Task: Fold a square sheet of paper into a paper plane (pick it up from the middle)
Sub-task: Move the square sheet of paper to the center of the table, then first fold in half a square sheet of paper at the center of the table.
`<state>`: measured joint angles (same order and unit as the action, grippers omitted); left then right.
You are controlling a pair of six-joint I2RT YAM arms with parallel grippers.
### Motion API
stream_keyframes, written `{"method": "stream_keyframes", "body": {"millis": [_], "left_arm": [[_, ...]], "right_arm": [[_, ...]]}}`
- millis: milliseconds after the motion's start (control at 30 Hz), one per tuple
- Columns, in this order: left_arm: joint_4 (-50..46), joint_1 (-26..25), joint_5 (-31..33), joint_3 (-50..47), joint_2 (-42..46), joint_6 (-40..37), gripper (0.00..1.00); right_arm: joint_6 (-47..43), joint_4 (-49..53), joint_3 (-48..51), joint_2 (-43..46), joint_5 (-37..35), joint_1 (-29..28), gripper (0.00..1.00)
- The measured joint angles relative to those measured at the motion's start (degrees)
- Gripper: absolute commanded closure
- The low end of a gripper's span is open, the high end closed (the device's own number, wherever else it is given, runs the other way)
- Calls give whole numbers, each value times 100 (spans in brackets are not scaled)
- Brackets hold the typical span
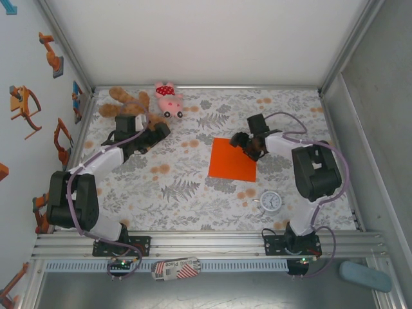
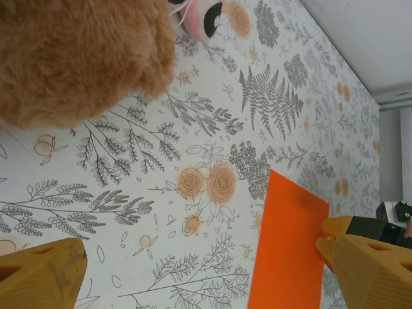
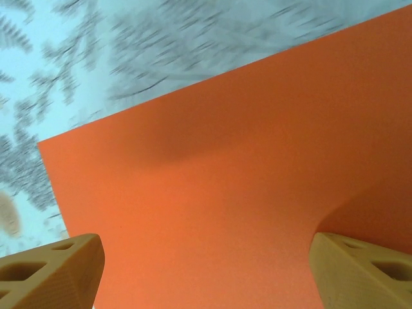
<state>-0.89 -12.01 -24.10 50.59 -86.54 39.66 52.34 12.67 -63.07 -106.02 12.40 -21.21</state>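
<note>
The square sheet of paper [image 1: 232, 161] is bright orange and lies flat and uncreased on the floral tablecloth right of centre. My right gripper [image 1: 248, 145] hovers low over its far right corner. In the right wrist view the sheet [image 3: 219, 174] spreads under the open right gripper [image 3: 206, 277], and its surface bends up slightly beside the right fingertip [image 3: 360, 270]. My left gripper [image 1: 154, 132] stands open by the teddy bear. In the left wrist view the left gripper [image 2: 206, 277] holds nothing, with the sheet [image 2: 290, 251] near its right fingertip [image 2: 373, 270]. The paper plane is out of view.
A brown teddy bear [image 1: 125, 103] and a pink plush pig [image 1: 168, 98] sit at the back left, the bear [image 2: 77, 58] close above my left gripper. A small round white clock [image 1: 270, 201] lies in front of the sheet. Metal frame rails bound the table.
</note>
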Motion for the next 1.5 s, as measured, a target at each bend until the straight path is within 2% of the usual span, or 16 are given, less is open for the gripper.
{"method": "stream_keyframes", "body": {"millis": [100, 200, 333, 467, 567, 667, 833, 1000, 1267, 1500], "left_arm": [[-9, -105, 2, 0, -118, 70, 4], [-55, -271, 11, 15, -234, 118, 7], [-90, -553, 24, 46, -387, 229, 10], [-149, -811, 33, 151, -520, 334, 11], [-264, -1012, 44, 323, -680, 358, 11], [-297, -1163, -15, 433, -892, 398, 11], [-271, -1224, -343, 704, -1478, 535, 11], [-306, -1257, -446, 1010, -1880, 579, 11], [-374, -1346, -518, 1047, -1987, 595, 11], [-520, -1375, -533, 1060, -2037, 595, 10]], "right_arm": [[282, -295, -236, -256, 59, -448, 20], [450, -514, -562, -570, 229, -863, 27], [494, -577, -748, -726, 535, -1147, 32], [240, -382, -748, -415, 531, -1086, 36], [-138, -127, -752, -17, 455, -990, 42], [-590, 122, -772, 160, 437, -898, 43], [-1215, 741, -973, -59, 452, -765, 43], [-1399, 944, -1073, -341, 505, -715, 47], [-1440, 1025, -1073, -503, 605, -715, 49], [-1449, 1025, -1073, -706, 632, -715, 58]]}}
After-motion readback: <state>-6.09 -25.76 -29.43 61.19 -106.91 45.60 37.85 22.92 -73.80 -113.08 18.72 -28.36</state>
